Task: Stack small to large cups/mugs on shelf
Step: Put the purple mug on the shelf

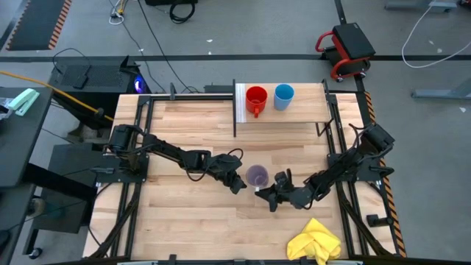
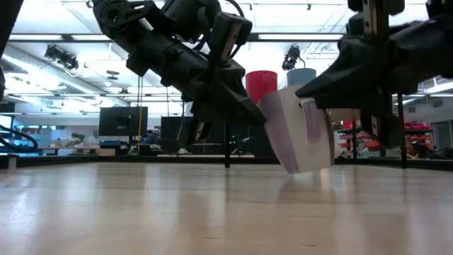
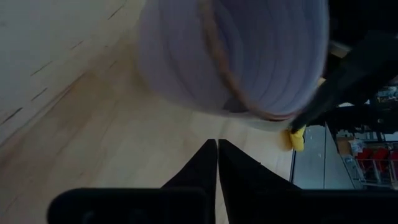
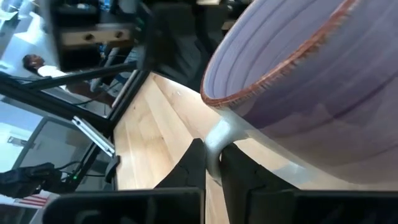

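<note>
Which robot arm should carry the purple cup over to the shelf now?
Probably the right. The right gripper pinches the purple cup's handle, and the cup hangs tilted off the table. The left gripper is shut beside it, holding nothing. The shelf lies on the right arm's side.

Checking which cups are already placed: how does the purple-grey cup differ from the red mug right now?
The purple-grey cup hangs above mid-table in the right gripper; the red mug stands on the shelf beside the light-blue cup. The purple-grey cup is tilted; the red mug is upright; both are opaque and handled. Both open upward.
</note>
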Controlling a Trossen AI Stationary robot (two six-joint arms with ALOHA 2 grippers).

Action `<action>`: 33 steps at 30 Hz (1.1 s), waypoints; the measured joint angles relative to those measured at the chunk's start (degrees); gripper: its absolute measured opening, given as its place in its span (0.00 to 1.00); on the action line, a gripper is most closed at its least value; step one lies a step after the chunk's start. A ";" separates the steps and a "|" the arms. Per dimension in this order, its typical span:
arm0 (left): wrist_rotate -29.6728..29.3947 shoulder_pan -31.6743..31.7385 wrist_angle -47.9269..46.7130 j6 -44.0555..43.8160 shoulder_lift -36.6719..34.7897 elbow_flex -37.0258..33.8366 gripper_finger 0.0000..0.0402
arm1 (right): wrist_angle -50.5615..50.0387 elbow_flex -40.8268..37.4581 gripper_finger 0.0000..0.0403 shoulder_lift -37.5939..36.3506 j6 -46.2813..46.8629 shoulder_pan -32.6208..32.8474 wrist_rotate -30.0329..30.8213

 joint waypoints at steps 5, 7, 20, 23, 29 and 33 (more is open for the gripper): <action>-0.02 -0.50 -0.16 0.02 0.00 -0.02 0.06 | -0.18 -0.02 0.06 -4.61 -4.48 0.01 0.95; -0.02 -0.85 -0.22 0.04 0.00 -0.02 0.05 | -2.14 -0.02 0.06 -7.63 -6.17 0.00 2.26; -0.07 -1.70 -0.26 0.13 0.00 -0.02 0.06 | -29.79 0.00 0.06 -37.18 -11.52 -0.04 9.91; -0.03 -1.81 -0.26 0.39 0.00 -0.02 0.06 | -38.22 0.00 0.06 -44.62 -11.44 -0.04 12.60; -0.80 -1.75 -0.28 0.66 0.00 -0.02 0.04 | -49.37 0.00 0.06 -57.35 -12.45 -0.56 16.35; -1.87 -1.77 -0.28 0.66 0.01 -0.02 0.04 | -54.91 0.02 0.06 -63.92 -13.42 -3.33 16.80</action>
